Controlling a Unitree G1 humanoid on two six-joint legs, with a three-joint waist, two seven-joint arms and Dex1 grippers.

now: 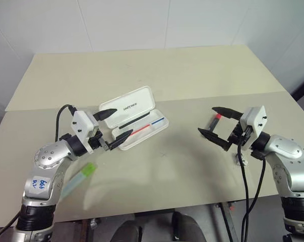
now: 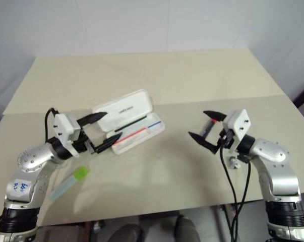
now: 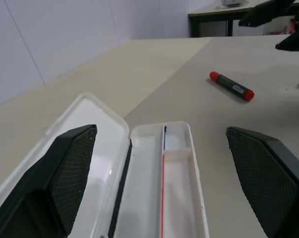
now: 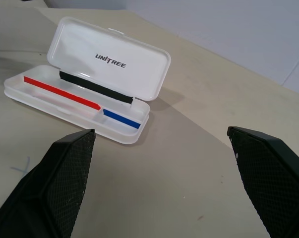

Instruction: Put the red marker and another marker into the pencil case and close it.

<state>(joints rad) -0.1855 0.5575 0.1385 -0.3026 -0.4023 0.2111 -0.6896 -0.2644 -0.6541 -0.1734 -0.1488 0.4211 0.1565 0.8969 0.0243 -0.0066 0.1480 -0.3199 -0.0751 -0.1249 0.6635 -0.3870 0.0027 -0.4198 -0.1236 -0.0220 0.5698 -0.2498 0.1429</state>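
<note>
The white pencil case (image 1: 129,107) lies open left of the table's middle, lid tilted back, its tray (image 4: 20,89) empty, with a red and a blue strip along the inner divider. The red marker (image 3: 232,86) lies on the table to the right, partly behind my right gripper (image 1: 205,120). That gripper hovers open and points left toward the case. A pale green marker (image 1: 86,171) lies near the front edge, beside my left forearm. My left gripper (image 1: 124,122) is open, hovering over the near end of the case with nothing between its fingers.
Two beige tabletops meet at a seam (image 1: 217,97) running behind the case. A small pale fitting (image 1: 241,160) sits on the table by my right wrist. The table's front edge (image 1: 167,209) is close below the arms.
</note>
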